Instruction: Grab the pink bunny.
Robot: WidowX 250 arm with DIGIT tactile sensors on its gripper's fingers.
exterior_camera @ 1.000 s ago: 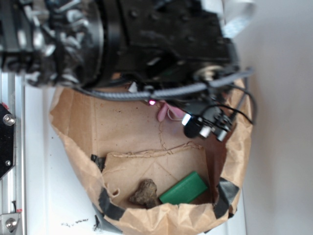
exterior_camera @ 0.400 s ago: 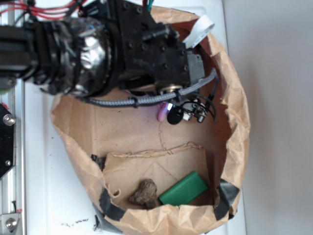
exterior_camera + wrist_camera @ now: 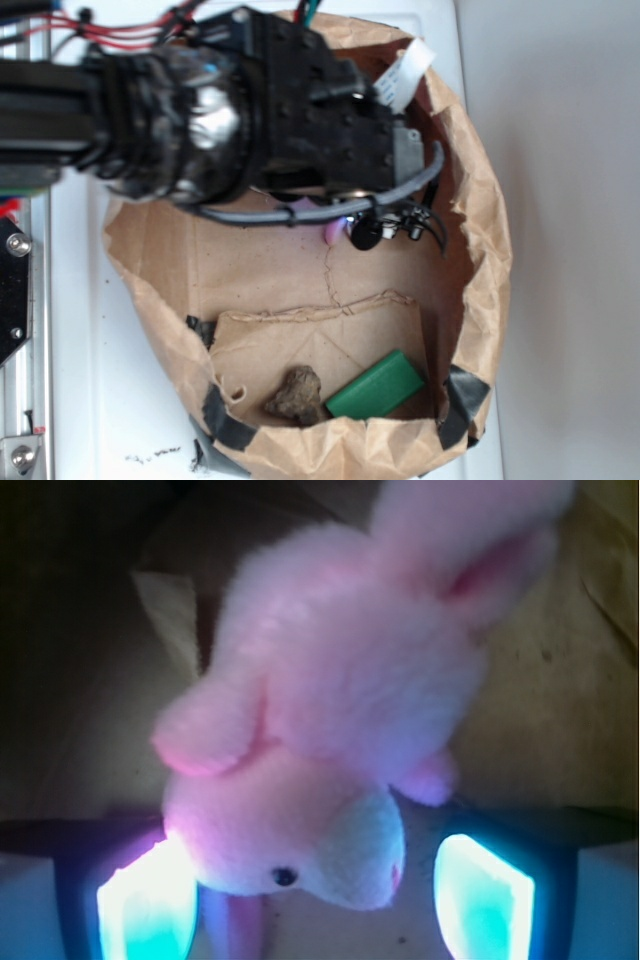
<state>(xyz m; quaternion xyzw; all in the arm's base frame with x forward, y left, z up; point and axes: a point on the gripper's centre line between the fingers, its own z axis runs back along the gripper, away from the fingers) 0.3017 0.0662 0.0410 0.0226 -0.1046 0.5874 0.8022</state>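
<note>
We are looking down past our claw (image 3: 315, 900), whose 2 glowing fingers (image 3: 135, 905) are standing apart with the bunny (image 3: 330, 730) between and above them in the wrist view, so the jaws are spread and not yet touching the plush. The bunny is lying on the paper floor at the far end of the bag (image 3: 480, 300), showing in the exterior view only as a sliver of pink under the arm (image 3: 200, 110). We are judging the main risk to be a poor bite: the head is sitting between the fingers while the body and ears are trailing away, so closing now may be pinching only fur or an ear and letting it slip. The bag wall is also crowding the arm, and snagging it could be dragging the bag. The green block (image 3: 375, 387) and brown lump (image 3: 297, 394) are lying well apart, posing no trouble.
</note>
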